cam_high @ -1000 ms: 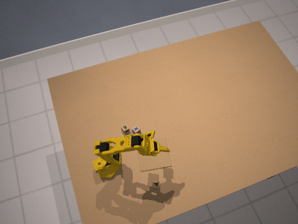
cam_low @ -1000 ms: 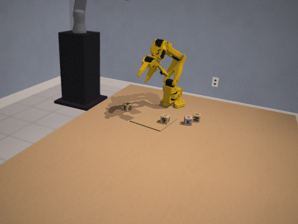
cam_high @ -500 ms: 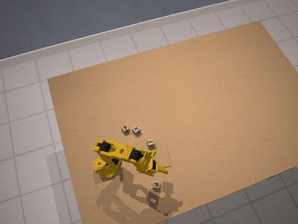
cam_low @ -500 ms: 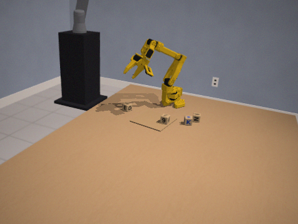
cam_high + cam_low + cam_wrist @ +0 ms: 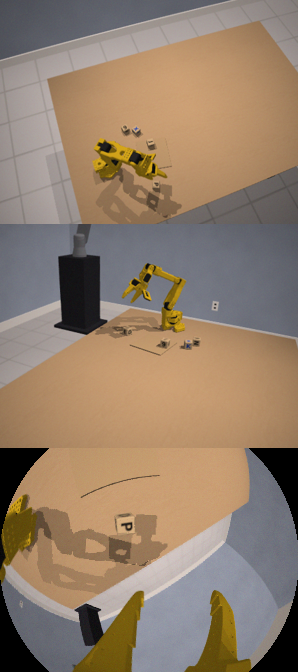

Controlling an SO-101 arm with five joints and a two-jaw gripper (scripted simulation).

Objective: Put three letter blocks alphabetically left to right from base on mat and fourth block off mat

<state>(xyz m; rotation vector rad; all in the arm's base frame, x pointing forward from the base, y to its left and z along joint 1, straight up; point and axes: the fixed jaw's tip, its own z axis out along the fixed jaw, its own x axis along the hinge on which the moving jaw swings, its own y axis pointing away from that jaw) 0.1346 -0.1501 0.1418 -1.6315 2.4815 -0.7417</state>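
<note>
The tool point(image 5: 164, 176) point(image 5: 128, 300) point(image 5: 178, 593) is hanging partly open, its two fingers standing apart and gripping nothing. It is hovering well above the counter point(image 5: 203, 94) point(image 5: 141, 396) point(image 5: 200, 493), its fingers slanting downward and outward in the exterior view. Behind it, the wrist is bending down from the raised end of the forearm point(image 5: 166, 274); the forearm is sloping gently up and away from the elbow, and the upper arm point(image 5: 174, 293) is leaning as it rises from the base point(image 5: 172, 318).

In the top view, the block marked P point(image 5: 156, 184) point(image 5: 127, 331) point(image 5: 125, 524) is lying near the tool's image, wholly off the mat point(image 5: 163, 156) point(image 5: 147, 347), with the arm's shadow falling around it. Another block point(image 5: 150, 142) point(image 5: 165, 343), a dark stroke showing on top and a 9-like mark on a side, is resting on the mat near one edge; its top character is staying too small to name surely. Beyond that edge, the block with a blue X-like mark on top point(image 5: 136, 129) point(image 5: 188, 344) and the block with a dark curled mark on top point(image 5: 124, 127) point(image 5: 196, 341) are sitting close together, both off the mat. Farther out, a black pedestal point(image 5: 79, 293) point(image 5: 90, 623) is standing beyond the counter.

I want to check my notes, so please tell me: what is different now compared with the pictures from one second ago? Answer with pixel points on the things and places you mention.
The arm swung to its own right, carrying the gripper point(image 5: 165, 176) point(image 5: 127, 300) point(image 5: 178, 593) from above the mat point(image 5: 163, 156) point(image 5: 150, 346) point(image 5: 117, 473) towards the P block point(image 5: 156, 185) point(image 5: 127, 331) point(image 5: 126, 524). Nothing was taken hold of or let go. All four blocks and the mat stayed in place.
</note>
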